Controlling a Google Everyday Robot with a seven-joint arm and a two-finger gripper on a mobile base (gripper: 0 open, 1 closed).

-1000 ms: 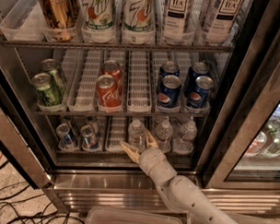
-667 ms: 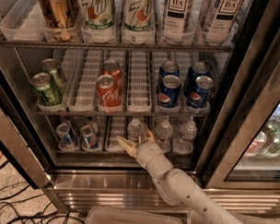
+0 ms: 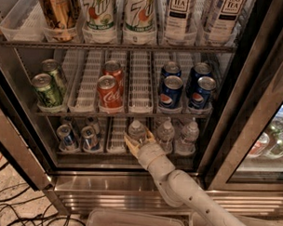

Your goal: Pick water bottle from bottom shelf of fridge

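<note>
The water bottle (image 3: 136,129), small and clear with a white cap, stands upright at the front of the bottom shelf (image 3: 116,138) of the fridge (image 3: 129,184), leftmost of three alike. The gripper (image 3: 139,138) is at its lower body, fingers (image 3: 129,142) spread either side.

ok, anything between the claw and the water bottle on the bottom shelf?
Nothing visible. The claw sits open at the front of the bottom shelf, right at the leftmost water bottle. Two other bottles stand to its right, small cans to the left, none in between.
</note>
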